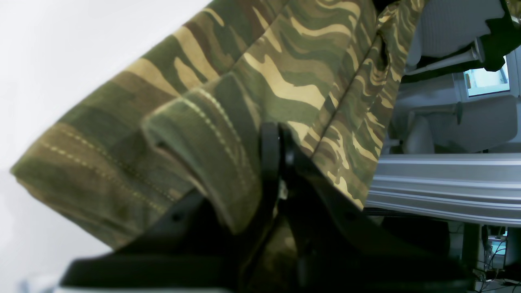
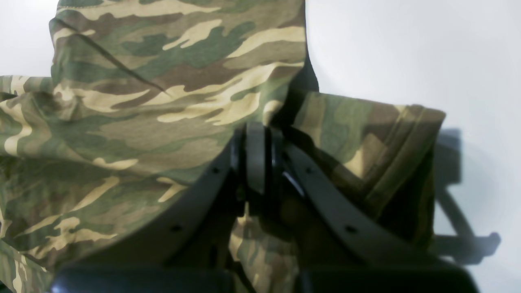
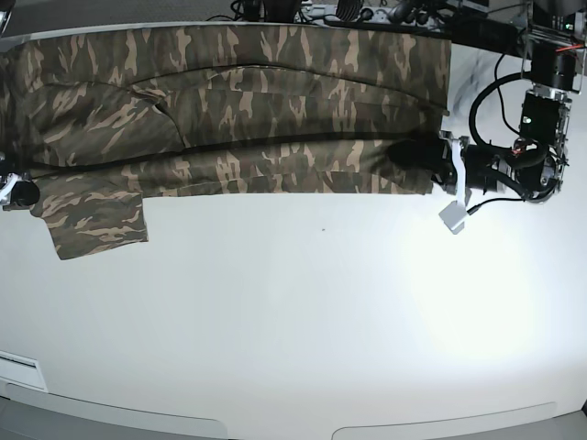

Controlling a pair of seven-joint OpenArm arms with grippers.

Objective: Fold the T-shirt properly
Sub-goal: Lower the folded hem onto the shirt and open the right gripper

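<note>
**While both arms pinch the cloth, the shirt lies stretched along the far edge**

As the left wrist camera sees it, the left gripper has its jaws pressed together on a stitched hem of the T-shirt. The hem is doubled over just left of the fingertips, and the camouflage cloth rises up and away towards the top of the picture. White table fills the left side; a grey metal rail runs across the right.

From the right wrist camera, the right gripper is likewise clamped on the T-shirt, cloth bunched between the black jaws. A hemmed piece, seemingly a sleeve, hangs to the right of the fingers, with the table white behind it.

In the base view, the T-shirt lies spread lengthwise along the far side of the table, folded over in long bands. One sleeve juts towards the camera at the left end. The left gripper meets the cloth's right end; the right gripper is barely visible at the left edge.
</note>
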